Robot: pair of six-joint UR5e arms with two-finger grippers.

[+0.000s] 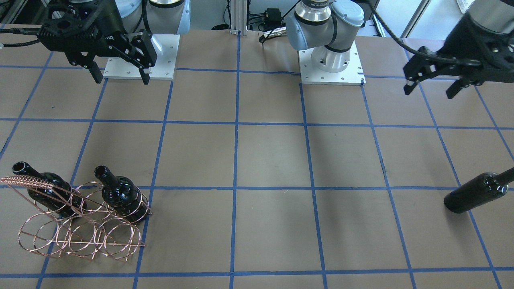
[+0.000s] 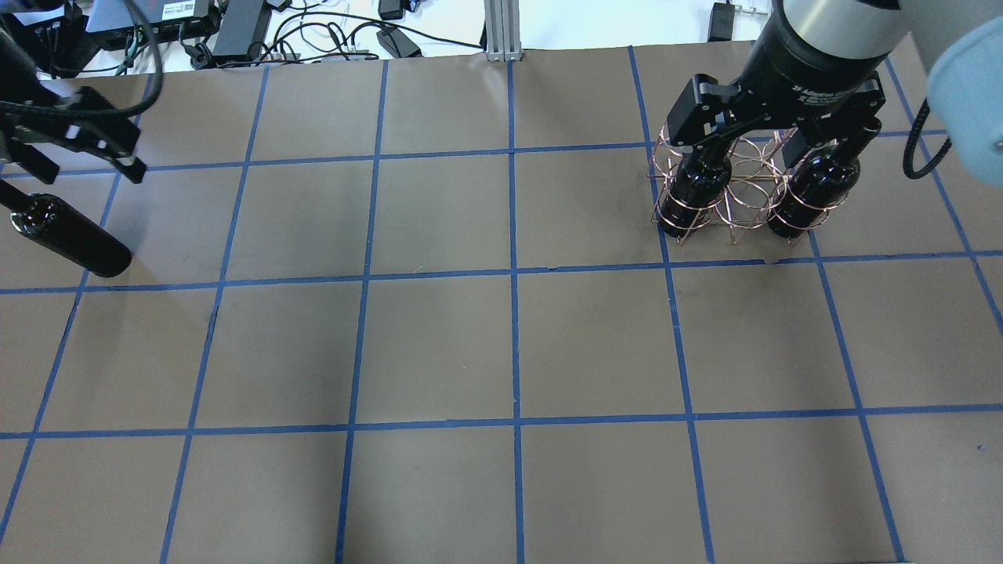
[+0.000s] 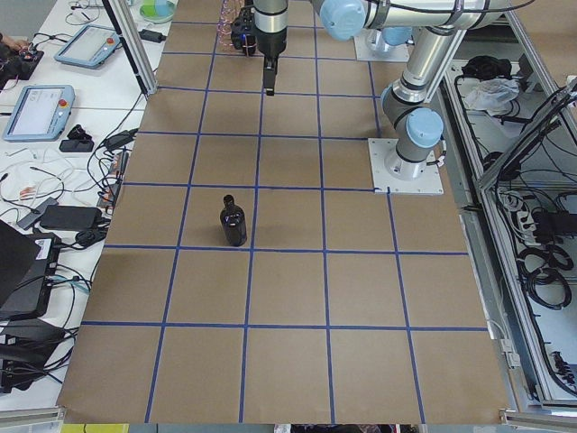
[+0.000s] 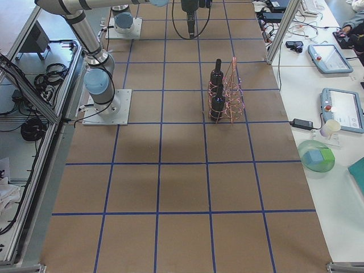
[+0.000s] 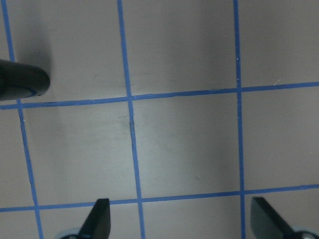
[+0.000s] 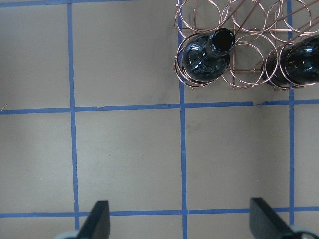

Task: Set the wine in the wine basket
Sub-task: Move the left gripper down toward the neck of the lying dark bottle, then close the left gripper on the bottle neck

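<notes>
The copper wire wine basket (image 1: 80,235) stands on the robot's right side with two dark bottles (image 1: 120,194) (image 1: 44,190) in its outer rings; the middle is empty. It also shows in the overhead view (image 2: 740,188) and the right wrist view (image 6: 249,79). The third wine bottle (image 1: 474,194) stands upright alone on the far left side (image 2: 66,235) (image 3: 233,223). My left gripper (image 1: 431,90) is open and empty, high beside that bottle; its base shows at the left wrist view's edge (image 5: 22,82). My right gripper (image 1: 120,76) is open and empty, high near the basket.
The brown table has a blue tape grid (image 2: 513,274). The arms' white base plates (image 1: 331,66) sit at the robot's edge. Cables and boxes (image 2: 235,31) lie beyond the far edge; an operator desk with tablets (image 3: 36,108) runs along the side opposite the arms' bases.
</notes>
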